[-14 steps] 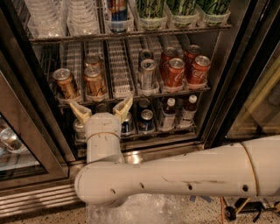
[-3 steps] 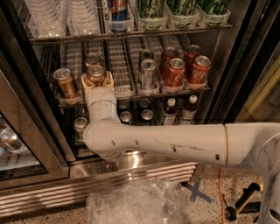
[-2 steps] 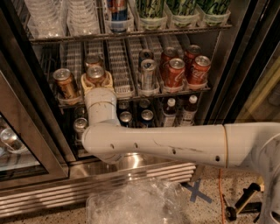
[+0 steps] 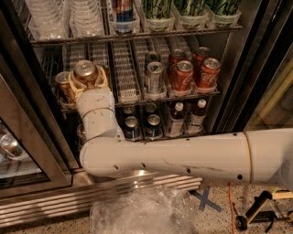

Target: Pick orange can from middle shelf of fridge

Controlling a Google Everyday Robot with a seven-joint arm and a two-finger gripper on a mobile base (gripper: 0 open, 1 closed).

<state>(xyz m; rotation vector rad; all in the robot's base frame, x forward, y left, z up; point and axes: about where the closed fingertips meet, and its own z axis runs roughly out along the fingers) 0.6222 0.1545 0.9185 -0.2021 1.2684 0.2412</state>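
Note:
My gripper (image 4: 87, 78) is at the left of the middle shelf (image 4: 137, 98) of the fridge (image 4: 238, 68). Its cream fingers (image 4: 73, 86) are closed around an orange can (image 4: 85, 72) with a silver top, held in front of the shelf's front edge. A second orange can (image 4: 64, 84) stands just left of it on the shelf. A silver can (image 4: 154, 77) and several red cola cans (image 4: 184, 75) stand further right on the same shelf.
My white arm (image 4: 174, 155) crosses the lower frame. The shelf below holds blue cans (image 4: 132, 128) and small bottles (image 4: 176, 119). The shelf above holds clear cups (image 4: 46, 18) and green-labelled tubs (image 4: 158, 13). A closed glass door (image 4: 23, 146) is at left. Crumpled clear plastic (image 4: 146, 212) lies on the floor.
The gripper rose to the shelf and closed on the orange can. Since one second ago the can has come forward and up, out of its lane.

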